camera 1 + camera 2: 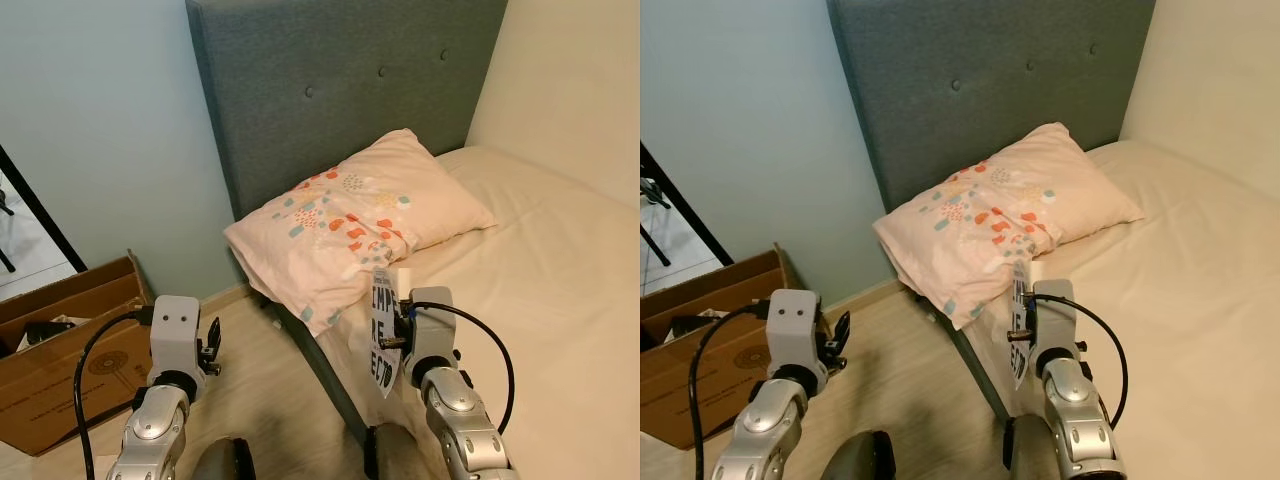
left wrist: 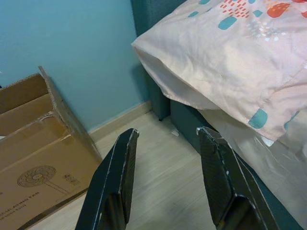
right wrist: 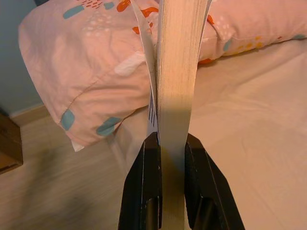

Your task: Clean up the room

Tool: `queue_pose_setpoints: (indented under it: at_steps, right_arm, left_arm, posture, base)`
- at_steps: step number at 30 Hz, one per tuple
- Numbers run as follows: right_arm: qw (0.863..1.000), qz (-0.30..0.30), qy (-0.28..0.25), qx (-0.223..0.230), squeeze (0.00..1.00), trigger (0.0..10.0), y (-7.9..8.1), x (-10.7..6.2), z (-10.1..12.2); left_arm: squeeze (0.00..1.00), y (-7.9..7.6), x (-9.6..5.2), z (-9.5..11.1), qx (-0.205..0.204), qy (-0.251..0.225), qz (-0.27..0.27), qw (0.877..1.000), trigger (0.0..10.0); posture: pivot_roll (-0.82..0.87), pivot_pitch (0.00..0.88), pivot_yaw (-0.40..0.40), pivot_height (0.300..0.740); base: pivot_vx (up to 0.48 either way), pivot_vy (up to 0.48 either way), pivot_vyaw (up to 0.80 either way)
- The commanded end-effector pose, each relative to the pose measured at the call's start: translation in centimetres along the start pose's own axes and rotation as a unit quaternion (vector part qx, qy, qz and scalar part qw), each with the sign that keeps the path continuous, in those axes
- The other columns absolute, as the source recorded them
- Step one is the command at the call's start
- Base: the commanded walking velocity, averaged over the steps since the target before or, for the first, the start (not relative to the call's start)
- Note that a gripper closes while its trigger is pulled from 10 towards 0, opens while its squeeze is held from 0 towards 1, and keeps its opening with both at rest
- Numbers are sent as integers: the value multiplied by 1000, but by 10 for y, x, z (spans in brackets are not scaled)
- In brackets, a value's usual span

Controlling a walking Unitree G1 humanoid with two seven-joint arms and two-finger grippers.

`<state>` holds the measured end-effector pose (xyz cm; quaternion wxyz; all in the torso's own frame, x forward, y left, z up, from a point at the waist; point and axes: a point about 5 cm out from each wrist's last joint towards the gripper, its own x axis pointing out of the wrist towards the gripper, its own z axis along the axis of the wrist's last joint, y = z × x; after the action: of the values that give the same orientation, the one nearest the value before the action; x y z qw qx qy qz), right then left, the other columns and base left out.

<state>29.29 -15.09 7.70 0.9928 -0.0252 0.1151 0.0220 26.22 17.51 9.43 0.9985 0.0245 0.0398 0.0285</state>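
right gripper [image 3: 165, 146] is clamped on a book [image 3: 176, 72], looks stiff but floppy-covered, best pinched near spine; left gripper [image 2: 165, 136] open

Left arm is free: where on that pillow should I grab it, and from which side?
Judging by its pose, take the pillow at the corner overhanging the bed's edge, coming from the floor side. That loose cloth hangs free, facing the open left gripper. The right gripper holds a book.

Cardboard box [image 1: 60, 340] beside teal headboard [image 1: 340, 90]
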Motion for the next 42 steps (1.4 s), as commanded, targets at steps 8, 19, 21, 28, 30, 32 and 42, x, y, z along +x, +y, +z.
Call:
queue_pose_setpoints:
  at_steps: [8, 19, 21, 28, 30, 32, 42]
  right_arm:
    - [1000, 1, -14, 8, 0, 10000, 2, 0, 6]
    - [1000, 1, -14, 8, 0, 10000, 2, 1, 7]
    - [1000, 0, -14, 8, 0, 10000, 2, 1, 6]
    - [1000, -1, -14, 10, 0, 10000, 2, 1, 6]
    - [1000, -1, -14, 11, 0, 10000, 2, 1, 6]
    - [1000, -1, -14, 11, 0, 10000, 2, 2, 7]
    - [1000, -3, -14, 12, 0, 10000, 2, 1, 6]
  left_arm:
    - [0, 5, -3, -1, 8, 8, 4, 1000, 10000]
    - [0, 5, -2, -2, 4, 12, 5, 1000, 10000]
    - [0, 5, -2, -1, 11, 7, 1, 1000, 10000]
    - [0, 4, -2, 1, 20, 4, -11, 1000, 10000]
    - [0, 3, -2, 1, 29, 7, -17, 999, 10000]
    - [0, 2, -2, 1, 37, 6, -21, 999, 10000]
    - [0, 3, -2, -1, 27, 14, -15, 999, 10000]
  posture:
    - [-46, 109, 23, 606]
    - [-45, 105, 23, 606]
    - [-45, 104, 23, 606]
    - [-44, 102, 25, 606]
    - [-43, 102, 26, 606]
    - [-44, 101, 27, 606]
    - [-43, 97, 29, 606]
  base:
    - [0, 0, 0]
    - [0, 131, 0]
    - [0, 240, 0]
    - [0, 0, 0]
    - [0, -240, 0]
    - [0, -480, 0]
    - [0, -144, 0]
